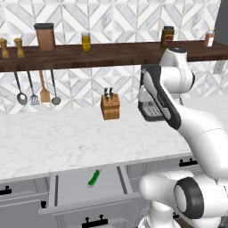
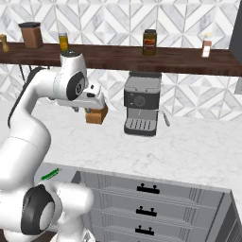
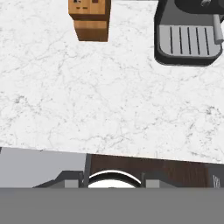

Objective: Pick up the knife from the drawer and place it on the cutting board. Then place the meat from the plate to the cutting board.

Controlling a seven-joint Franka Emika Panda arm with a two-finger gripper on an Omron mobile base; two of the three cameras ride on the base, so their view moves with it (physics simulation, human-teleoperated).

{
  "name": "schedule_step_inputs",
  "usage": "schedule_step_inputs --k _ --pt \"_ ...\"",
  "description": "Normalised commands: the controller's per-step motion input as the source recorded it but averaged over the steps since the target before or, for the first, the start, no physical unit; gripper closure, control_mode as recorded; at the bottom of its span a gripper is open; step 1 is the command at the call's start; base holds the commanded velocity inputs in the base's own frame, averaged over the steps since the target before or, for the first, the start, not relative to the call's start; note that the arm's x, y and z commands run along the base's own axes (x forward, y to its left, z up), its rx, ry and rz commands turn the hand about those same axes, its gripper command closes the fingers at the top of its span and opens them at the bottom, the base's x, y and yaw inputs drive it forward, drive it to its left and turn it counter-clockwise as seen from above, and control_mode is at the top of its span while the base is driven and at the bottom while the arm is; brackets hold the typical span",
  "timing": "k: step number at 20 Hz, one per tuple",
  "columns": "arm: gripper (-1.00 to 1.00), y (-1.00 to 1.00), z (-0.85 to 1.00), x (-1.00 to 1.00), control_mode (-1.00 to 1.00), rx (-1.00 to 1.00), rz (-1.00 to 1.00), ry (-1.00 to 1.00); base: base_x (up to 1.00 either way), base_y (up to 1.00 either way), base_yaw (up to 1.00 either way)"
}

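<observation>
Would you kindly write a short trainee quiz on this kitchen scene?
1. True or false: the drawer is pulled open.
2. Where does the knife lie? A) in the drawer B) on the counter C) on the shelf
3. Fill in: the knife's handle is ____.

Key: 1 true; 2 A; 3 green.

Green-handled knife (image 1: pixel 94 178) in grey drawer (image 1: pixel 80 187), white veined marble counter (image 1: pixel 67 142)
</observation>
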Motion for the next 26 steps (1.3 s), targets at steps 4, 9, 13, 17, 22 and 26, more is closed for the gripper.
schedule_step_inputs --k 4,9,13,17,22,26 --pt "-1.00 0.00 0.00 -0.18 -1.00 0.00 0.00 0.00 0.00 0.00 0.00" --pt "-1.00 0.00 -0.07 -0.71 -1.00 0.00 0.00 0.00 0.00 0.00 0.00" --pt "-1.00 0.00 -0.01 -0.93 -1.00 0.00 0.00 0.00 0.00 0.00 0.00" --pt "-1.00 0.03 0.00 -0.76 -1.00 0.00 0.00 -0.01 0.00 0.00 0.00" --pt "-1.00 0.00 0.00 -0.69 -1.00 0.00 -0.03 -0.01 0.00 0.00 0.00" --pt "-1.00 0.00 0.00 -0.73 -1.00 0.00 -0.02 -0.01 0.00 0.00 0.00"
